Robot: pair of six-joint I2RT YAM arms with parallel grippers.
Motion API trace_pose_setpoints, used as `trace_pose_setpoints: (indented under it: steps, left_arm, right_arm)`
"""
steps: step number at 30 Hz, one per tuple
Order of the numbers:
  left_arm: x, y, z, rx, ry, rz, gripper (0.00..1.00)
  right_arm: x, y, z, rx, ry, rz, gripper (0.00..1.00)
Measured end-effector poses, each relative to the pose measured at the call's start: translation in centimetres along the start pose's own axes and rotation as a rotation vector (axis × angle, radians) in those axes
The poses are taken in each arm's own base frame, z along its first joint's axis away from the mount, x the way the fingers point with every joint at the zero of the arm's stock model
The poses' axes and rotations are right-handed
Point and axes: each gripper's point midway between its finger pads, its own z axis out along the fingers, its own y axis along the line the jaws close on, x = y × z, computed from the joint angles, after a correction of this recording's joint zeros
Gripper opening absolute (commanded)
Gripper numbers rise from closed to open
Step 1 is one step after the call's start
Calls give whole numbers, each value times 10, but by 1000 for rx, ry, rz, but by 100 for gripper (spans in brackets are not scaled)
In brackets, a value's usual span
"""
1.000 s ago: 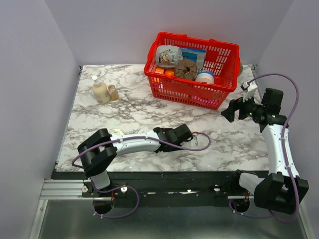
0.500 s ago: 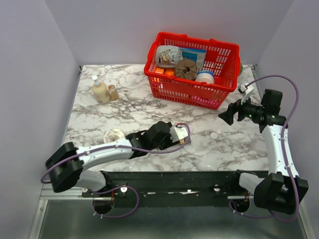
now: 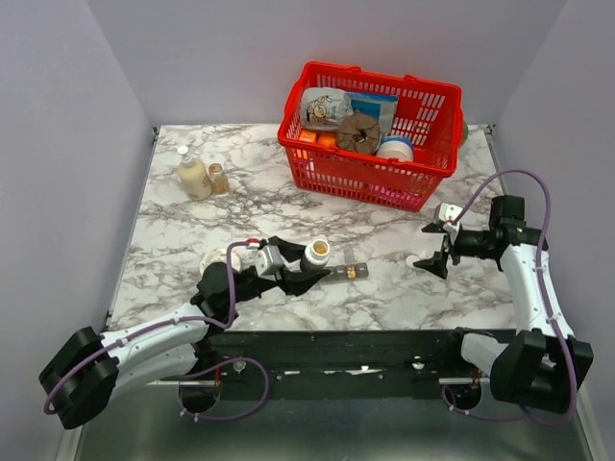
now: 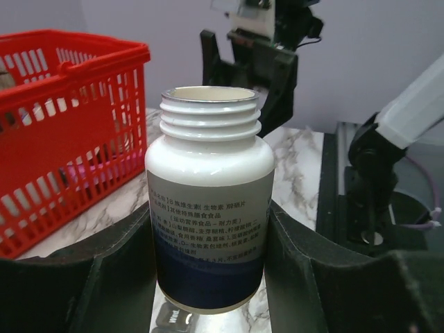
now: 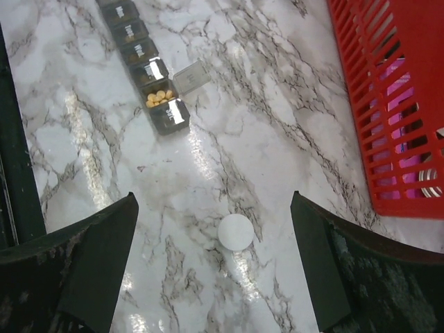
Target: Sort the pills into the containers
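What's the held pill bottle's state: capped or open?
Open: the pill bottle in the left gripper shows bare screw threads and an open mouth, no cap on it.

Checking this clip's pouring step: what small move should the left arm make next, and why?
Probably keep the pill bottle upright and draw it back from the organiser strip, ready for the cap. The left gripper holds the bottle upright and uncapped close to one end of the strip. One compartment stands open with yellow pills in it, and the white cap lies off to the side.
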Motion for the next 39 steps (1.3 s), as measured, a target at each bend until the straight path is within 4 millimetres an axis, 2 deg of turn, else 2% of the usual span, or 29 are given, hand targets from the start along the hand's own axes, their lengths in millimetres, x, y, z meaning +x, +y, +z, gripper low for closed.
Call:
trace_pose_setpoints:
  steps: [3,6,12,16,20,29,38,39]
  left_arm:
    - [-12,-13,-2,69,-30,-9,0]
    - [-16,-21,-9,100,-16,11,0]
    - [-15,-38,-11,148,73,84,0]
    - [-10,-41,-15,153,146,130,0]
    - [-7,-39,-25,142,194,180,0]
    - [13,-34,-39,137,298,230,0]
    - [22,-34,-43,143,338,226,0]
    - [22,-34,-43,143,338,226,0]
  right_arm:
    - [13,4,3,-47,49,-66,100]
    - [31,4,9,-91,127,-122,100]
    - [68,2,27,-178,312,-234,100]
    - [93,-5,38,-218,426,-260,99]
    - [114,-13,40,-223,508,-253,98]
    - [136,-13,50,-252,602,-231,88]
    - [139,-9,59,-271,624,-215,70]
    - [139,-9,59,-272,624,-213,64]
